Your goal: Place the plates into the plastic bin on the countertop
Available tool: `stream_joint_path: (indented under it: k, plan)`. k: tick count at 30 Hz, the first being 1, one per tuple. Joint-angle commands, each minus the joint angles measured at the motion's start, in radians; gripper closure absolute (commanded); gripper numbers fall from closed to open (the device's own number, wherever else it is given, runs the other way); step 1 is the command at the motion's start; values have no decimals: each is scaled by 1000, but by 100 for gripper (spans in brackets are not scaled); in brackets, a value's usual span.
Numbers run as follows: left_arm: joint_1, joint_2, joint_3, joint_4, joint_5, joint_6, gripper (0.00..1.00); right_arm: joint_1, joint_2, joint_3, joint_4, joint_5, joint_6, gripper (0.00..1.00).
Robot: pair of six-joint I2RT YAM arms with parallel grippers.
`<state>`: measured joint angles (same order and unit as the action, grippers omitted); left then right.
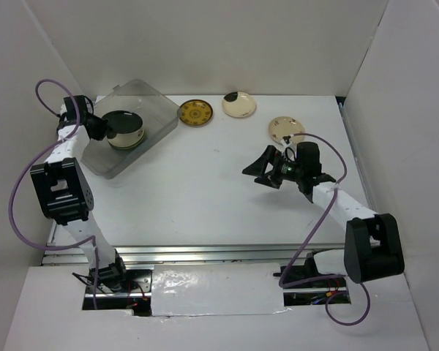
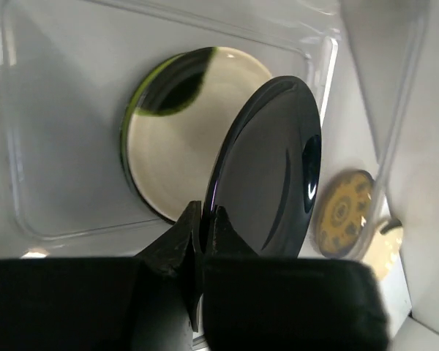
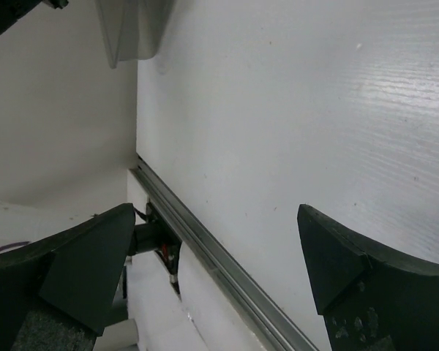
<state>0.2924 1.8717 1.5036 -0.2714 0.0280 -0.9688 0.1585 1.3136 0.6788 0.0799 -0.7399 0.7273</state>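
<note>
My left gripper (image 1: 101, 129) is over the clear plastic bin (image 1: 155, 101) at the back left. It is shut on the rim of a glossy black plate (image 2: 271, 168), held tilted on edge above a stack in the bin. The stack's top is a cream plate with a black patch (image 2: 183, 139), with a lime green rim (image 2: 132, 121) under it. On the countertop (image 1: 205, 183) lie a mustard-gold plate (image 1: 195, 112), a cream plate with a black patch (image 1: 238, 104) and a cream plate (image 1: 286, 129). My right gripper (image 1: 262, 172) is open and empty over the countertop, left of the cream plate.
White walls close in the back and both sides. A metal rail (image 3: 219, 256) runs along the front edge, below my right gripper (image 3: 219, 241). The bin's corner (image 3: 128, 29) shows at the top of the right wrist view. The mustard-gold plate (image 2: 344, 212) shows through the bin wall.
</note>
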Motion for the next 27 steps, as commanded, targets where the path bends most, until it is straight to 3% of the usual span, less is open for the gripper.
stream_joint_path:
  k: [1,2,4,5,7,8,14,18,22,27]
  plan:
    - [-2,4,102,-100,-95,7,88,-13,-73,-2,-2,-6,-38,0]
    - [-4,7,110,-101,-105,12,74,-16,-83,-1,-12,-9,-37,0]
    - [-2,32,148,-117,-92,27,56,-25,-117,1,-23,-9,-37,0]
    - [-2,53,171,-144,-92,31,32,-27,-128,-1,-32,-7,-42,0]
    - [-9,55,220,-202,-85,54,5,-31,-157,1,-46,20,-48,0]
    - [-18,44,224,-209,-83,61,1,-40,-160,2,-55,37,-48,0]
    - [-44,-112,156,-282,-88,105,1,-151,-41,7,16,176,93,0]
    - [-96,-256,-39,-261,13,148,1,-278,110,36,96,338,205,0]
    - [-313,-466,-231,-184,53,214,1,-349,284,198,118,404,256,0]
    - [-473,-669,-414,-107,99,242,1,-395,527,362,149,370,267,4]
